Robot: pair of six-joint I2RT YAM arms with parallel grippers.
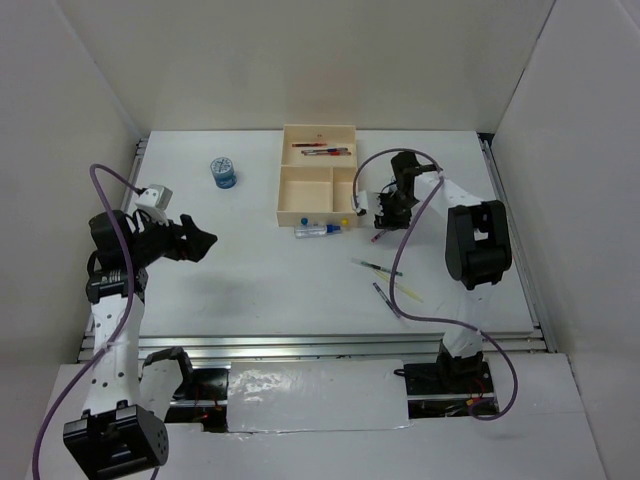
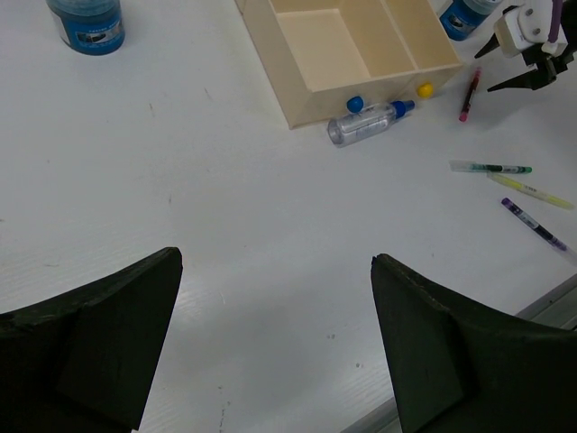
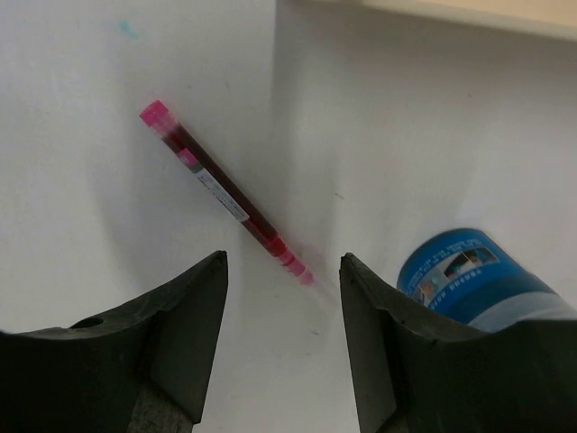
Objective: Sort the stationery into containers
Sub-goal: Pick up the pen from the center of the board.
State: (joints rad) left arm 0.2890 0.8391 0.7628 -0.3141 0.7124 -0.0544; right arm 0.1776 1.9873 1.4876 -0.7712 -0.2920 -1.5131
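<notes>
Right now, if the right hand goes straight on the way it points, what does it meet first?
Probably the red pen, whose near end lies between the fingers of the open right hand; the blue cylinder sits off to one side. Depth is unclear.

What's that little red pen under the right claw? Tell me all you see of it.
The red pen is thin, with a bright pink cap, a dark red barrel and a white label strip. It lies flat and slanted on the white table, just outside the cream tray, apart from a blue cylinder. The right gripper hovers over one end, jaws open; only the table seems to touch it.
</notes>
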